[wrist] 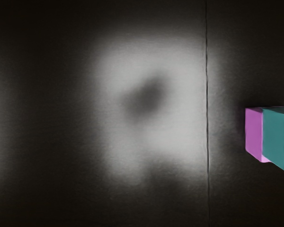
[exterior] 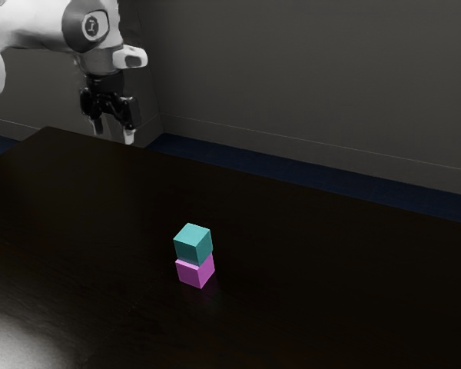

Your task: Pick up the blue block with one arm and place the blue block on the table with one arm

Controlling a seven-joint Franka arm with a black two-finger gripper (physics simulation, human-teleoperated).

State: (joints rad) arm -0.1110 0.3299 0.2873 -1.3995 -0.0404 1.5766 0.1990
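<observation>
The black gripper (exterior: 114, 134) hangs high over the far left part of the table in the exterior view, its two fingers apart and nothing between them. Well away from it, toward the exterior view's right and nearer the camera, a teal-blue block (exterior: 192, 244) rests on top of a pink block (exterior: 195, 272). The two are stacked slightly out of line. The wrist view has the blue block (wrist: 275, 137) and the pink block (wrist: 254, 135) beside each other at its edge, some way from the hand.
The dark table (exterior: 330, 269) carries the stack, and its far edge runs in front of a grey wall and a blue floor. A thin seam (wrist: 207, 71) crosses the tabletop between the bright reflection and the blocks.
</observation>
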